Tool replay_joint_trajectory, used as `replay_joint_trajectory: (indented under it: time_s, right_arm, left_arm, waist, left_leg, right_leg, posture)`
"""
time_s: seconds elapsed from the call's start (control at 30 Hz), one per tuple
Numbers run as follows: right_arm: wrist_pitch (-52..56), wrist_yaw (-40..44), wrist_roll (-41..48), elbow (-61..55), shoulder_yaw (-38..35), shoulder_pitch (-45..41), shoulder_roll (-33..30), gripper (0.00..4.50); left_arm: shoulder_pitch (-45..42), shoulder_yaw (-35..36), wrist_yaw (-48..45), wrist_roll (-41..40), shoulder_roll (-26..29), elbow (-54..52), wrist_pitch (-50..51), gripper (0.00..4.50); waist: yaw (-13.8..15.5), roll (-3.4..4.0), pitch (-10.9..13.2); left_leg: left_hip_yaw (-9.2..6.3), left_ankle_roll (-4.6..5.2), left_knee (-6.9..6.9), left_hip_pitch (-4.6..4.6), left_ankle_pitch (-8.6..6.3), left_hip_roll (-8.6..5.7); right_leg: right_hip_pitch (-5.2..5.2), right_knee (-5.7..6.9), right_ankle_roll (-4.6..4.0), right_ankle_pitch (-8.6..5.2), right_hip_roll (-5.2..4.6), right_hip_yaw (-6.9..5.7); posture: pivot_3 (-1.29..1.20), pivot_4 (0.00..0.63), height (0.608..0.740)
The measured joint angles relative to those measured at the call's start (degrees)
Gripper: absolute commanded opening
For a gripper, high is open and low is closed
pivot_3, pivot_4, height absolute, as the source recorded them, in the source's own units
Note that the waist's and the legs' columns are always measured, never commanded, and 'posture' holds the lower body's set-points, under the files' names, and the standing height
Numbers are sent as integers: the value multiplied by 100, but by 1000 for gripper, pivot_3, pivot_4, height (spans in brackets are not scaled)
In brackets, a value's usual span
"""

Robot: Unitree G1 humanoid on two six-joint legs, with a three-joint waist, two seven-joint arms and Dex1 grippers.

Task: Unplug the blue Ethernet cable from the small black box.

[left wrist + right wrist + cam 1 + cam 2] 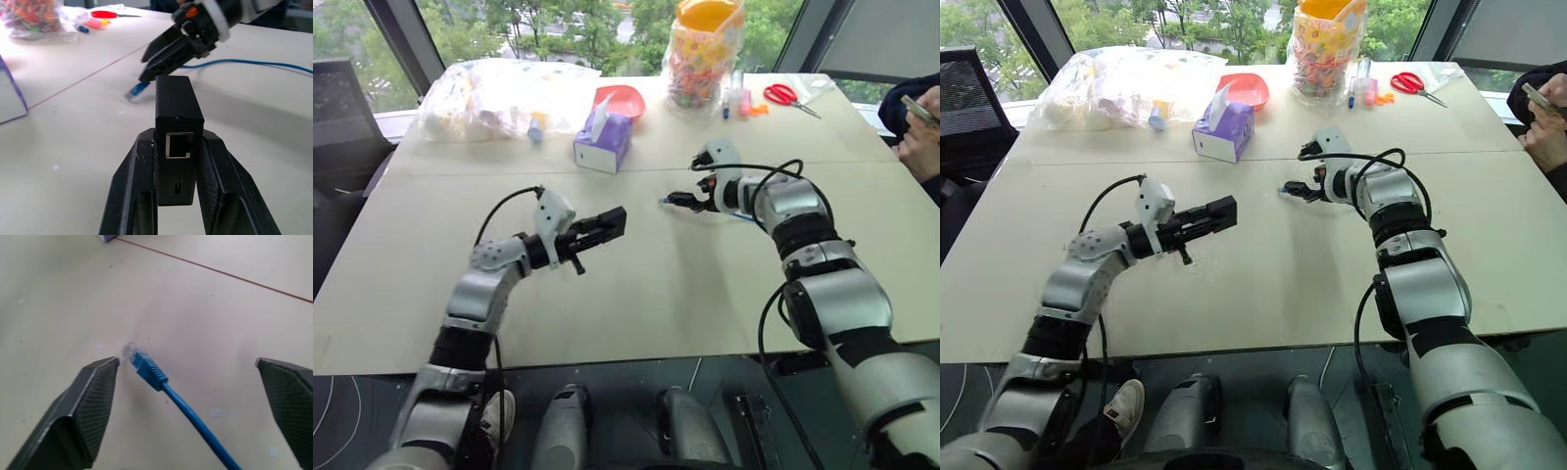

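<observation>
One small matte black squarish plastic box (178, 142) is seen, pinched between the two black fingers (128, 191) of the left gripper (595, 235), which is held above the pale table (636, 294). An empty socket is visible in the box's near face in the left wrist view, with nothing plugged into it.

One thin bright-blue Ethernet cable (186, 409) is counted, lying flat on the table, its small clear plug (129, 352) free and well apart from the box. The right gripper (677, 201) is seen over the plug end with its two fingers (83, 406) spread wide; the cable runs between them, and the plug lies just beside the tip of one finger. Whether that tip touches the plug cannot be told.

At the far side of the table, one purple-and-white tissue box (603, 140) is seen, with one red bowl (621, 98) behind it. One clear crumpled plastic bag (489, 96) of pale items lies to the left, and one tall clear container (703, 54) with an orange lid, filled with small colourful pieces, stands to the right. One pair of red-handled scissors (788, 97) lies farther right. A person's hand holding a phone (922, 122) is seen at the right edge. Nothing lies on the table between the two grippers.
</observation>
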Motion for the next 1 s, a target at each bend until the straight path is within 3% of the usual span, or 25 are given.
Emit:
replay_joint_trajectory:
  time_s: [0.1,0.17,0.33,0.57,0.67,0.77,1.0]
  right_arm:
    - [573,183,229,-1201,-294,424,-356,4422]
    - [1314,340,584,-2724,-490,1169,-608,4422]
    - [2799,335,1348,-5304,-697,2593,-751,4422]
    - [3752,106,2043,-7117,-949,3274,-781,4500]
    - [3812,21,2116,-7225,-951,3302,-857,4500]
    - [3796,-6,2127,-7303,-982,3342,-1024,4500]
    - [3692,50,2189,-7434,-984,3572,-1447,4500]
  left_arm:
    - [-96,-102,262,318,-208,467,-452,475]
    - [-196,-158,437,494,-424,932,-774,475]
    - [-393,-182,557,627,-693,1769,-1336,475]
    - [-559,-160,504,689,-687,2481,-1668,3668]
    - [-563,-78,430,664,-580,2477,-1652,4482]
    - [-526,45,329,574,-406,2297,-1406,4482]
    - [99,319,-149,-180,381,143,226,4482]
  waist:
    - [31,0,0]
    - [58,-1,-1]
    - [74,0,-1]
    - [78,-1,-1]
    - [86,-1,-1]
    - [91,-1,-1]
    - [81,-1,-1]
  left_leg:
    - [-4,3,0,0,-3,0]
    - [-5,11,1,-3,-8,0]
    - [-7,14,4,-1,-9,0]
    - [-8,15,45,0,-10,1]
    - [-8,15,44,0,-10,1]
    - [-8,16,39,-1,-11,1]
    - [-8,20,37,-2,-13,2]
  right_leg:
    - [2,0,1,0,0,-2]
    - [2,-2,2,0,-1,-3]
    - [0,1,0,-1,0,-4]
    - [18,0,-28,-11,-4,-2]
    - [17,1,-30,-11,-5,-2]
    - [15,0,-30,-11,-4,-2]
    - [14,0,-30,-11,-4,-2]
  posture:
    - [0,150,735]
    - [0,150,735]
    - [0,150,735]
    - [0,150,735]
    - [0,150,735]
    - [0,150,735]
    - [0,150,735]
